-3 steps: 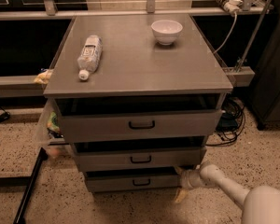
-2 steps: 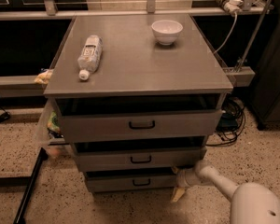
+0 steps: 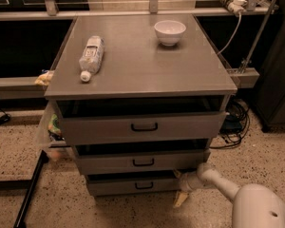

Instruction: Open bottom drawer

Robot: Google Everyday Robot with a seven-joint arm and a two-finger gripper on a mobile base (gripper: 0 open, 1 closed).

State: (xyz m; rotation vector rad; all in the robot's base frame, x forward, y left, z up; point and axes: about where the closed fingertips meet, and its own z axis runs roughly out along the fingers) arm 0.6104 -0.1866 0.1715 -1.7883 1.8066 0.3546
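One end effector, spread, hangs low below the front right corner of the table. It sits just beside the right end of the bottom drawer.

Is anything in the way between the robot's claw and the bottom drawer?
No, nothing visible is in the way. The claw sits low at the right end of the bottom drawer. Its black handle is uncovered, and nothing shows on the floor where the drawer would slide out.

Single camera, high front view angled down at cabinet, end effector lower right
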